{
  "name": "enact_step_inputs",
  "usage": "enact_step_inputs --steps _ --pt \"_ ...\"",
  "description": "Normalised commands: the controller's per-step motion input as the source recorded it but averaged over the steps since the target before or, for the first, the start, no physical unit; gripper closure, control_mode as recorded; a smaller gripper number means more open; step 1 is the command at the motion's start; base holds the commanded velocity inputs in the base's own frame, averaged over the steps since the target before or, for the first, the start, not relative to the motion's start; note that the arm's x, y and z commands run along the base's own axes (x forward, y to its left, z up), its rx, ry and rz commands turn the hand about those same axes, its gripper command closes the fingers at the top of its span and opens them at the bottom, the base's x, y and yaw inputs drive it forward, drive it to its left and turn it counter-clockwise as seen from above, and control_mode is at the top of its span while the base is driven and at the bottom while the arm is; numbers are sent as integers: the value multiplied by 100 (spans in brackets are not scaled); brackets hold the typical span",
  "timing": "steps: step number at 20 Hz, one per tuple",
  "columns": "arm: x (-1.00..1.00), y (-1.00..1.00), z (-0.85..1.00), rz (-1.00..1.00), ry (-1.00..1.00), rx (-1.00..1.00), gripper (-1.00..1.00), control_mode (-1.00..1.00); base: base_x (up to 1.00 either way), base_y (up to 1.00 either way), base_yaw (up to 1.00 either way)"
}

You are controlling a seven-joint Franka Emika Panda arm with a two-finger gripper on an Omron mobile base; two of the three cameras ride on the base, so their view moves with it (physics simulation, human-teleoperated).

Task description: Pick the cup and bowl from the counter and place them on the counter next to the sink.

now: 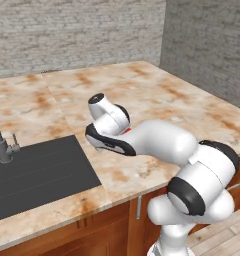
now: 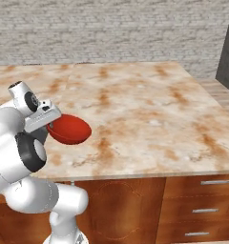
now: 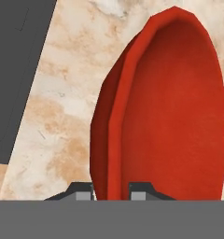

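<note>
1. The tool (image 3: 111, 193) is clamped on the rim of the red bowl (image 3: 174, 116); in the hand view one dark finger tip (image 3: 83, 192) sits outside the bowl's wall and the other inside it, with the wall pinched between them
2. The bowl hangs tilted from the tool, its hollow turned sideways rather than up; in the right base view it (image 2: 71, 129) shows as a red rounded underside just beside the hand, above the worktop (image 2: 150, 109)
3. In the left base view only a thin red sliver of the bowl (image 1: 127, 130) shows behind the arm's wrist; the rest is hidden by the white arm
4. The worktop is beige stone with rust-orange veins, over reddish-brown cabinets (image 2: 183, 205) with metal drawer handles
5. The sink (image 1: 39, 172) is a dark grey recessed basin set into the worktop (image 1: 152, 90), with its dark curved faucet (image 1: 1, 142) at the far left edge
6. The bowl is held over the stretch of worktop just beside the sink's near right corner; in the hand view the dark basin (image 3: 16, 70) lies to the left of the bowl with veined stone (image 3: 67, 116) between them
7. Whether the bowl touches the worktop cannot be told
</note>
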Motion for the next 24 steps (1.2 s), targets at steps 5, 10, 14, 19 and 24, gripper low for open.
enact_step_inputs --steps 5,10,14,19,24 --pt "0 3 -42 3 4 0 100 -100 0 0 0" --pt "0 0 -75 0 0 0 100 -100 0 0 0" --pt "4 0 -43 0 0 0 100 -100 0 0 0" --pt "7 0 -28 0 -4 0 100 -100 0 0 0" --pt "10 2 -24 0 -3 0 100 -100 0 0 0"
